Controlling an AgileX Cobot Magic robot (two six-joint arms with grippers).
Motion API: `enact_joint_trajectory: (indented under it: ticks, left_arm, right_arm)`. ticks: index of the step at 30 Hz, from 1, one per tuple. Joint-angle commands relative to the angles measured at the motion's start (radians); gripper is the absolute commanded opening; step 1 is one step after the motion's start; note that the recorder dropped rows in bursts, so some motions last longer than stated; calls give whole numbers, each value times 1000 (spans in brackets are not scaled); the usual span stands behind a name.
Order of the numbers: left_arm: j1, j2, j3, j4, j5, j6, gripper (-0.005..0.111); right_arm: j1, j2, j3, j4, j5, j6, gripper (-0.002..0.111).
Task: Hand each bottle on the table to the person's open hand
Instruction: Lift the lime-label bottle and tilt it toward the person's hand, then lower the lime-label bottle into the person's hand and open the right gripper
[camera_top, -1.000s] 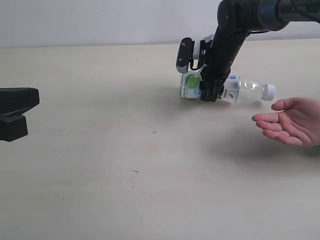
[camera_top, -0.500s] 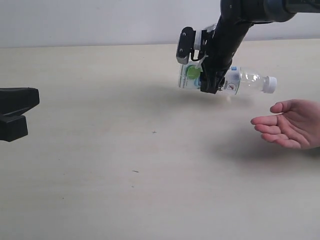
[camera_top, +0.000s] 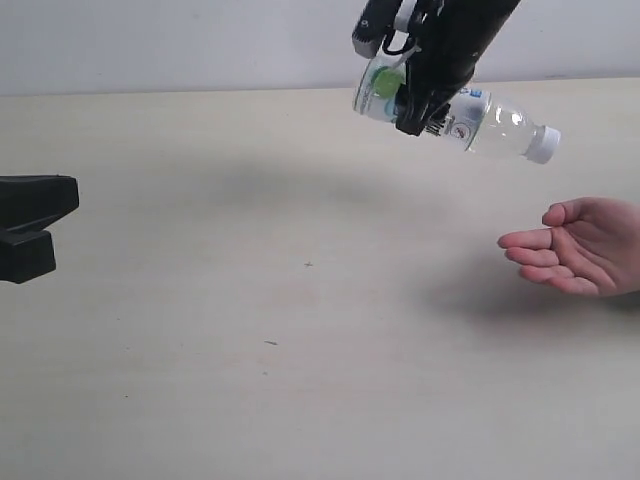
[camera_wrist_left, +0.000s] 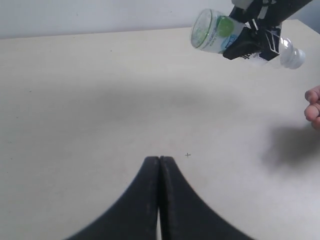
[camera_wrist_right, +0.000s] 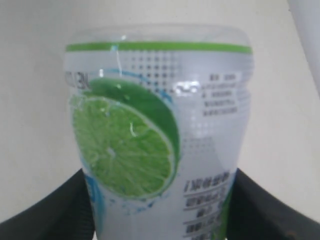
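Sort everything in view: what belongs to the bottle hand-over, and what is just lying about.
Job in hand: lime-label bottle, held in the air by the right tool; person's open hand; table.
Lying about: left tool, shut and empty; dark specks on the tabletop.

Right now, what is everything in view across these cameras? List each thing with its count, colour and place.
bottle: one, clear with a white cap and a green lime label, in the air above the far right of the table, tilted, cap end lower and toward the hand.
table: one, pale beige, fills the scene.
wall: one, pale grey, behind the table.
person's hand: one, bare, light-skinned, open palm up at the right edge, below the bottle's cap.
left pincer: one, black, shut, empty, high above the table at the left edge.
right pincer: one, black, shut on the bottle's labelled body.
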Motion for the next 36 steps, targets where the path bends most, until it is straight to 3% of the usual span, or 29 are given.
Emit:
enact_joint_trajectory:
  ticks: [1, 10, 27, 36]
  left_arm:
    - [3, -5, 6, 1, -17, 2, 0]
    - [3, -5, 6, 1, -17, 2, 0]
    - [3, -5, 6, 1, -17, 2, 0]
    - [3, -5, 6, 1, -17, 2, 0]
  right_arm:
    - [2, -59, -10, -1, 0, 123, 0]
    - [2, -143, -10, -1, 103, 447, 0]
    - [2, -160, -10, -27, 371, 570, 0]
    - [2, -203, -10, -112, 379, 643, 0]
